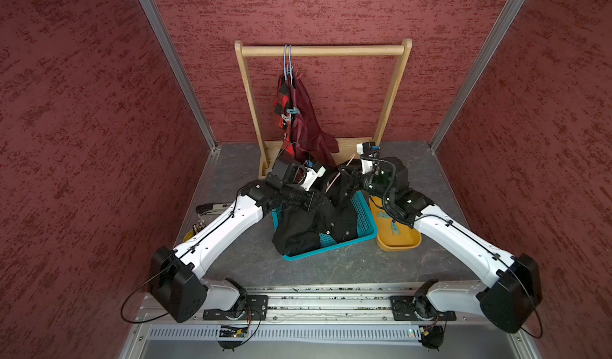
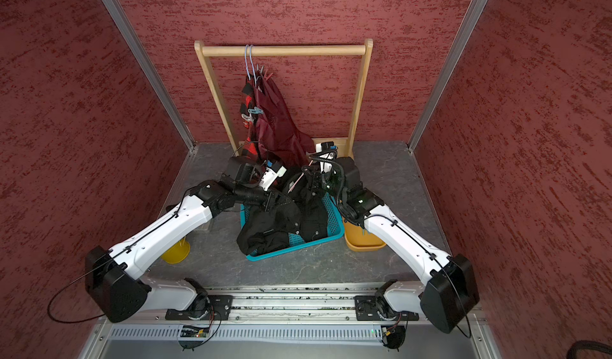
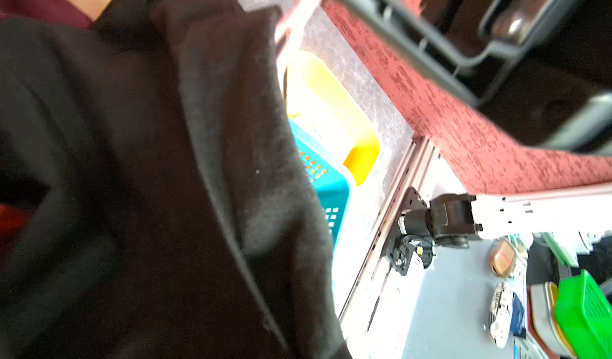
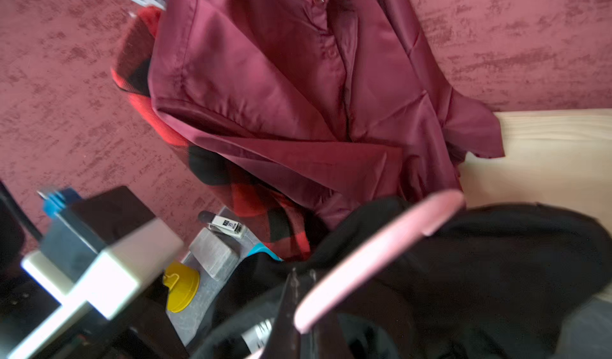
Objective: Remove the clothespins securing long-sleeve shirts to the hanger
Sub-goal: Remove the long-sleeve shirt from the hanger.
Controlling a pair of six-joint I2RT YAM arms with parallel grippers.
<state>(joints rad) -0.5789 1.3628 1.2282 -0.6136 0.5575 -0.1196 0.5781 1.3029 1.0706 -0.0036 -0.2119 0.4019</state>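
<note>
Clothespins clip the plaid shirt and maroon shirt hanging on the rack, so I count two undone. Black shirt lies in the basket; left gripper and right gripper jaws are closed at it, on what I cannot tell.

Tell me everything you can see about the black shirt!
The black shirt is matte dark cloth with small pale buttons. It is crumpled, not hanging on the rack. Its lower part lies heaped in the teal basket and spills over the left rim. Its upper part is lifted above the basket's far end, with a pink hanger inside it.
</note>
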